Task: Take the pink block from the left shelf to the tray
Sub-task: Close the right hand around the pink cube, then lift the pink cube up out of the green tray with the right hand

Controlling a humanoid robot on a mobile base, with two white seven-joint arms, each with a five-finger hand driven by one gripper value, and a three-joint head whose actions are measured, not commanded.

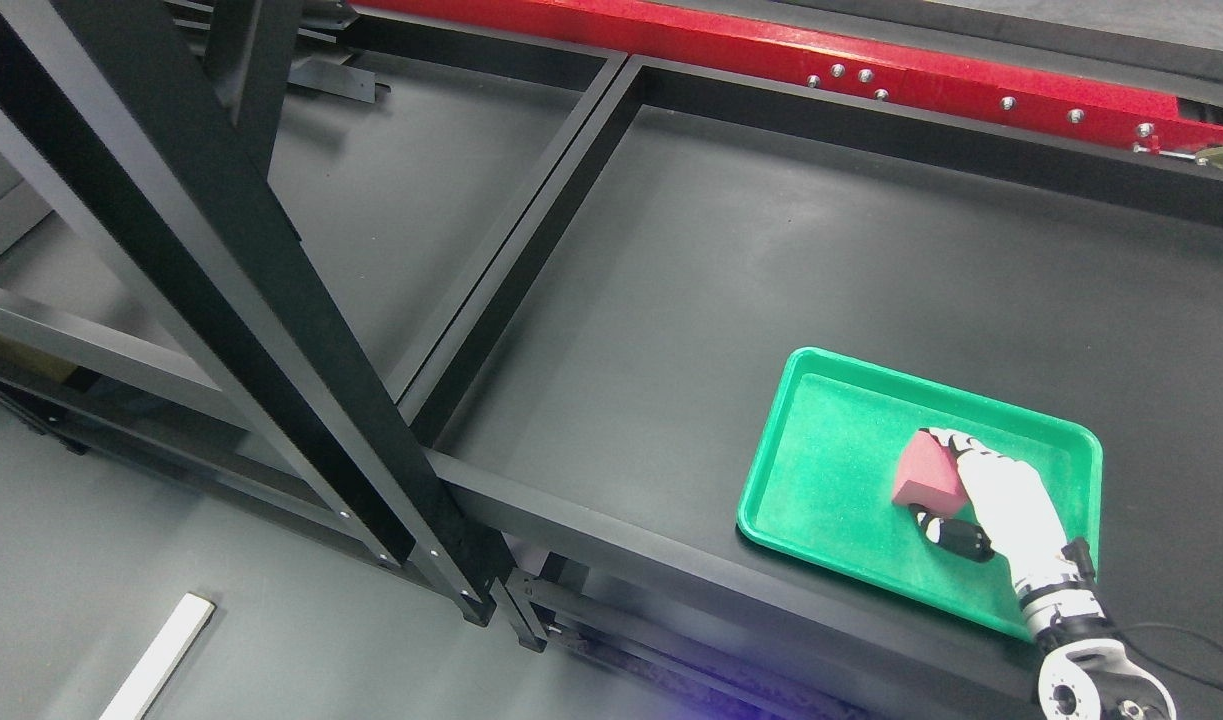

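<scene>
A pink block rests in the green tray on the black shelf surface at the lower right of the head view. My right hand, white with dark fingertips, comes in from the bottom right and wraps the block: fingers curl over its top edge and the thumb presses under its lower corner. The block sits low against the tray floor, right of the tray's middle. My left arm does not show.
A thick black shelf post runs diagonally across the left half. A black divider beam splits the shelf into left and right bays. A red beam lies along the back. A white strip lies on the floor.
</scene>
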